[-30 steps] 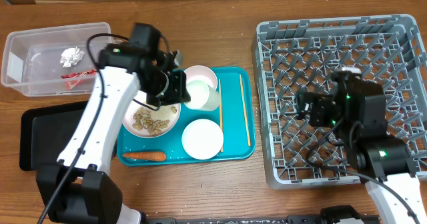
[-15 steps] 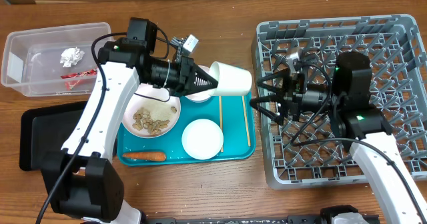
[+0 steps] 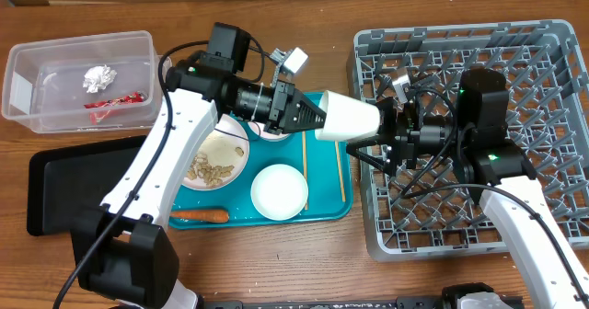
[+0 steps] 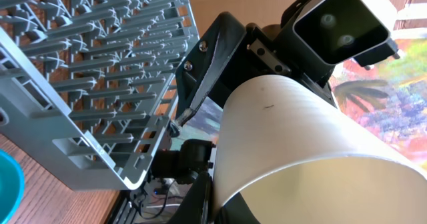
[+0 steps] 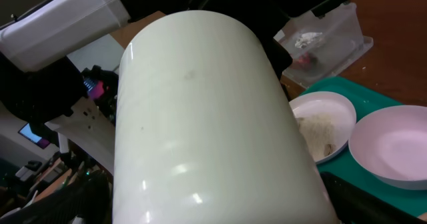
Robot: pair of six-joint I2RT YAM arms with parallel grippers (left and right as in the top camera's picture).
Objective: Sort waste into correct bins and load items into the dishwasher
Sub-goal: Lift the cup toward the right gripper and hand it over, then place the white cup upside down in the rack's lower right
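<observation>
white cup (image 3: 348, 118) lifted clear of the table (image 3: 276, 5), lying on its side between the two arms, above the gap between the teal tray (image 3: 327, 208) and the grey dish rack (image 3: 460, 30). its long axis runs 9 o'clock to 3 o'clock in the overhead view: mouth toward 9 o'clock, base toward 3 o'clock.

left hand (image 3: 311, 118): pressed together on the cup's rim at the 9 o'clock end, carrying it. right hand (image 3: 386, 132): spread fully, meeting the base from 3 o'clock. its jaws appear to stand either side of the base; whether they touch it cannot be told. in the right wrist view the cup's wall (image 5: 200, 117) fills the frame, so this hand is judged the nearer one for placing into the rack.

judged step: hand-over of the cup from left arm to right arm, ahead of loading. the coming move turns on the right hand closing across the short axis of the cup, near the base, before the left hand lets go.

elsewhere: plate (image 3: 216, 162) holding nuts, a bowl (image 3: 279, 191), two chopsticks (image 3: 342, 176) and a carrot (image 3: 198, 215) lie on the teal tray. clear tub (image 3: 28, 88) at 10 o'clock holds a paper ball (image 3: 98, 74) and a red wrapper (image 3: 115, 102). black tray (image 3: 55, 189) at 8 o'clock.
</observation>
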